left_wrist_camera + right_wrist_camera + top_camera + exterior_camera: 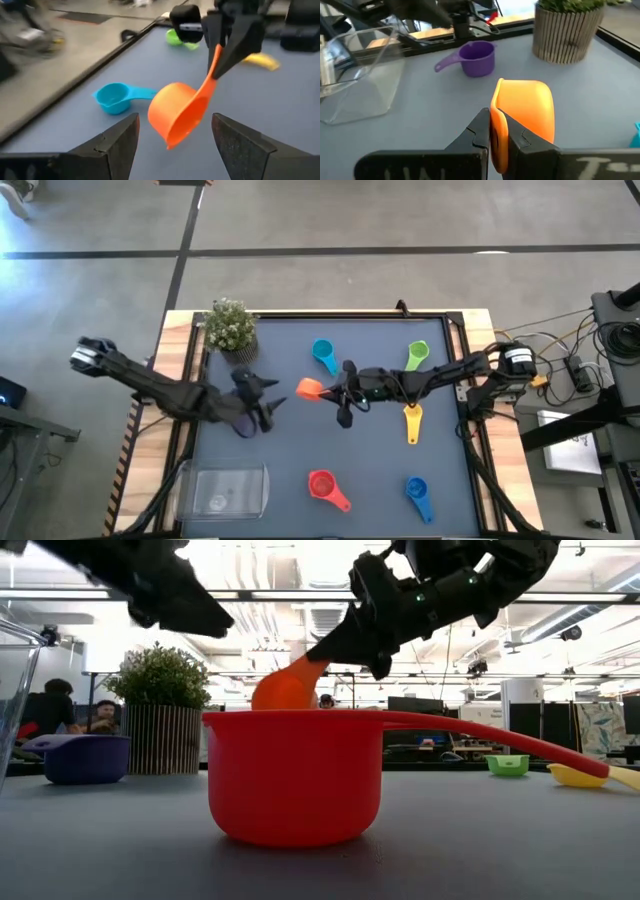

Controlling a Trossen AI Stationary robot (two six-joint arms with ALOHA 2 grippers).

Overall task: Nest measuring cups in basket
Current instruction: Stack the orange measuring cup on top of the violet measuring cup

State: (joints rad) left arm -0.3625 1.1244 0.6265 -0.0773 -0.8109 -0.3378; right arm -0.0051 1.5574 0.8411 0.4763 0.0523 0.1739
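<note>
High view: my right hand [338, 392] grips the orange cup [310, 388] by its handle, lifted off the counter [300, 450] beyond the red cup [322, 484]. My left hand [262, 398], fingers partly open and empty, hovers left of the orange cup, over the purple cup [477, 57]. The basket [228, 488] sits just left of the red cup, holding no cups.

Bright, even overhead light; ceiling lamps [300, 580] blow out the top of the low view, leaving the arms there as dark silhouettes. The left wrist view's upper left is motion-blurred, and shadows on the counter [300, 450] are soft
</note>
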